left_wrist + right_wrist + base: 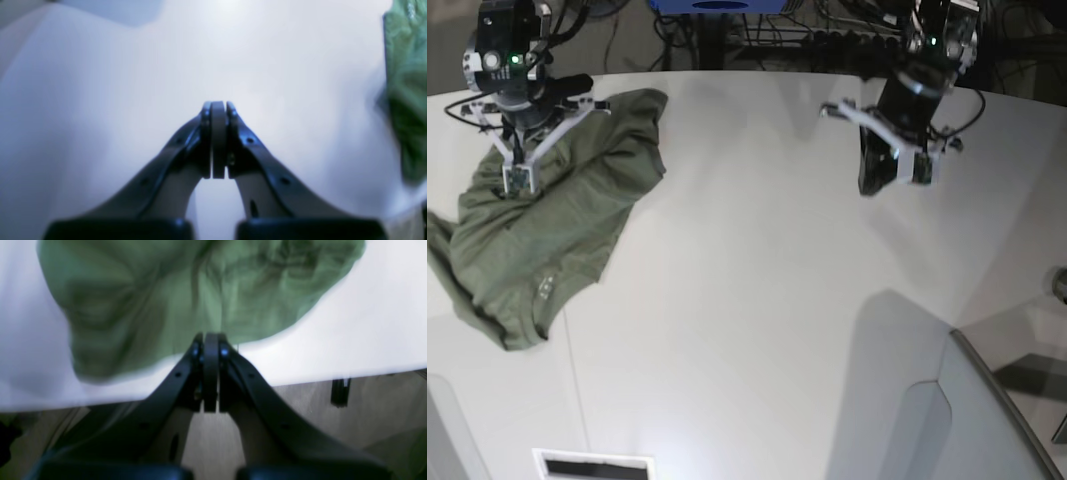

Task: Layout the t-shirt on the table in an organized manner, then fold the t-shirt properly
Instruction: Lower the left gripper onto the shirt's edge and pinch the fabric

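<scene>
The olive-green t-shirt (557, 230) lies crumpled on the left part of the white table (757, 280). My right gripper (515, 182) hangs over the shirt's upper left part. In the right wrist view this gripper (210, 336) is shut, its tip at the near edge of the blurred shirt (186, 290), and no cloth shows between the pads. My left gripper (874, 186) is over bare table at the far right, well away from the shirt. In the left wrist view it (218, 105) is shut and empty, with the shirt (405, 100) at the right edge.
Cables and equipment (727, 20) crowd the space beyond the table's far edge. A grey panel (927, 400) stands at the front right, and a slot (592, 467) sits at the front edge. In the right wrist view the table edge, floor and a black post (339, 391) show below.
</scene>
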